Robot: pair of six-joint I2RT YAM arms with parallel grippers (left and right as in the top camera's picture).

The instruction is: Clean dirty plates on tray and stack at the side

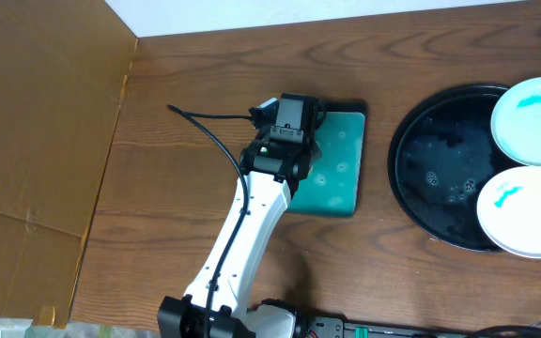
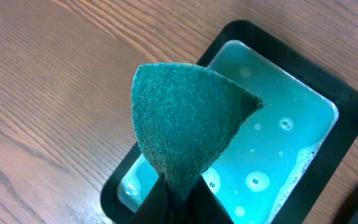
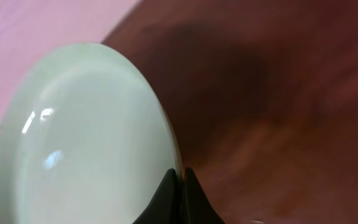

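on glossy black tray (image 1: 440, 160), two white plates (image 1: 533, 120), each turquoise-smeared

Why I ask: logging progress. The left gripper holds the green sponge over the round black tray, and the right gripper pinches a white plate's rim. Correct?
No: the left gripper holds the green sponge over the small teal tray, not the black tray; the left wrist view shows it.

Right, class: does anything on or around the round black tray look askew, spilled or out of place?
Yes. The far round white plate and the near round white plate both overlap the glossy round black tray at its raised rim rather than lying inside it, so they probably sit tilted. Each carries a turquoise smear.
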